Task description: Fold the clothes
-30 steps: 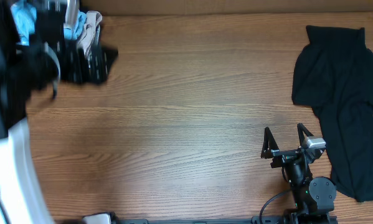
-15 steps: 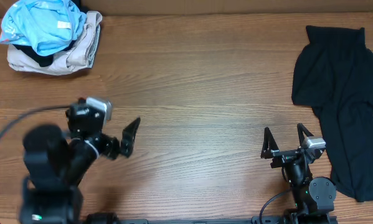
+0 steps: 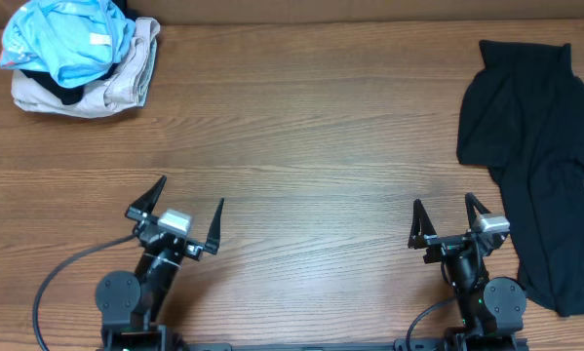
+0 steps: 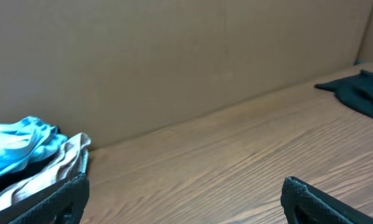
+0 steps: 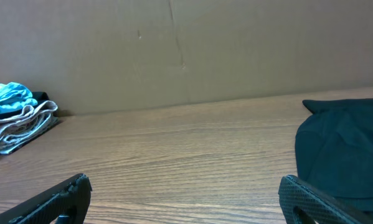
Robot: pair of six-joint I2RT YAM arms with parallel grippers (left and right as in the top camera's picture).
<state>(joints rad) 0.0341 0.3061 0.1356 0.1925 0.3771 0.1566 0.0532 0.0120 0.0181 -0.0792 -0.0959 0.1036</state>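
At the near edge, the left end effector [image 3: 191, 192] and right end effector [image 3: 444, 201] sit low over the bench [image 3: 311, 127], fingers spread apart, with open wood beyond them. A black garment [image 3: 540, 146] sprawls at the right edge. In the far-left corner, the light-blue T-shirt [image 3: 67, 44] tops a beige garment [image 3: 126, 86].

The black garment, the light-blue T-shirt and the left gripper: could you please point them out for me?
black garment [image 3: 535, 146], overhead view, middle of the spread cloth.
light-blue T-shirt [image 3: 62, 44], overhead view, middle of the bunched blue cloth.
left gripper [image 3: 191, 190], overhead view, midway between its open fingertips.
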